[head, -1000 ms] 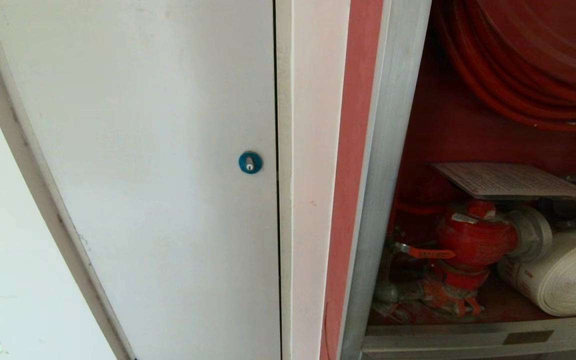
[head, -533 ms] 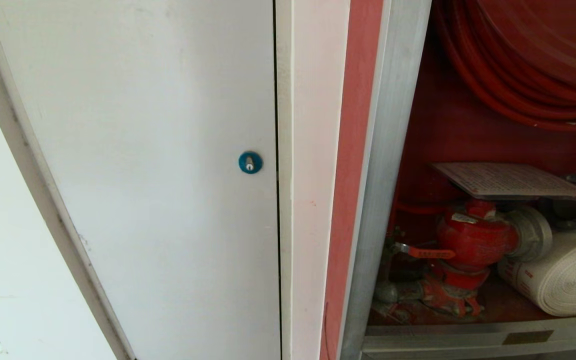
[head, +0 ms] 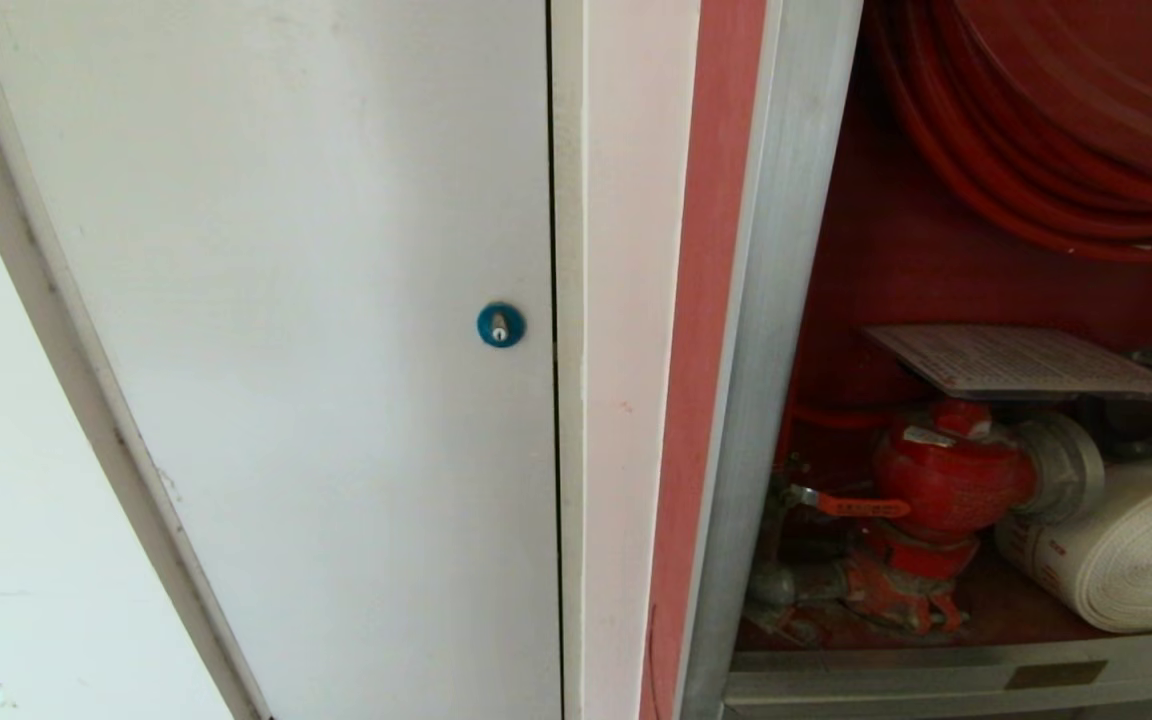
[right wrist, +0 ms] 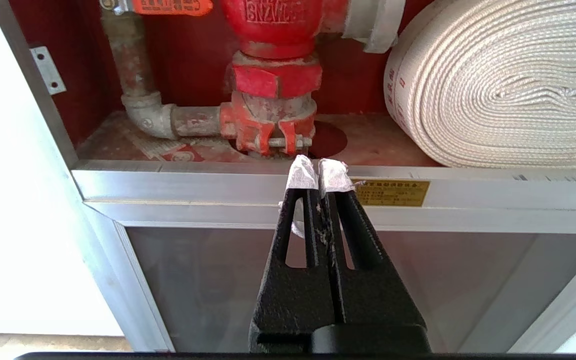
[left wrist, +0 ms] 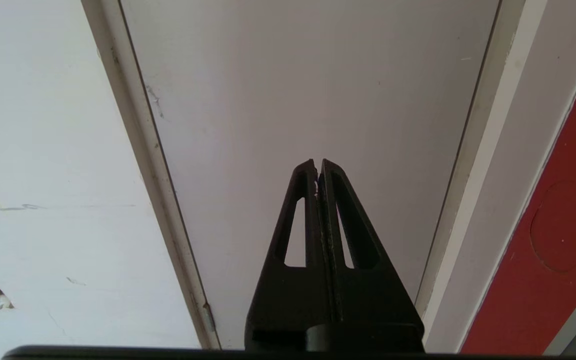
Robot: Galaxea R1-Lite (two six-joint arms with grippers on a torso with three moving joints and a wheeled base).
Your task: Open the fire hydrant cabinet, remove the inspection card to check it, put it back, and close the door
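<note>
Fingers of the right gripper are pressed together on nothing, their tips wrapped in white tape. They hang just in front of the silver sill of the fire hydrant cabinet, with a small brass plate just beside the tips. The left gripper is likewise closed and empty, parked facing a plain white door with a blue lock.

The cabinet stands open; a glass door is in view just below its sill. Beyond and above the right fingertips sits the red valve, and the inspection card lies flat on top of it, overhanging on both sides. The rolled white hose lies off to one side of the fingers, the red hose reel higher up.

The card looks thin, light and fairly stiff, probably smooth enough to slide off the valve if nudged. An overhanging edge seems the best place to pinch, with the fingers opened only slightly and brought in level, closing gently to avoid creasing.
</note>
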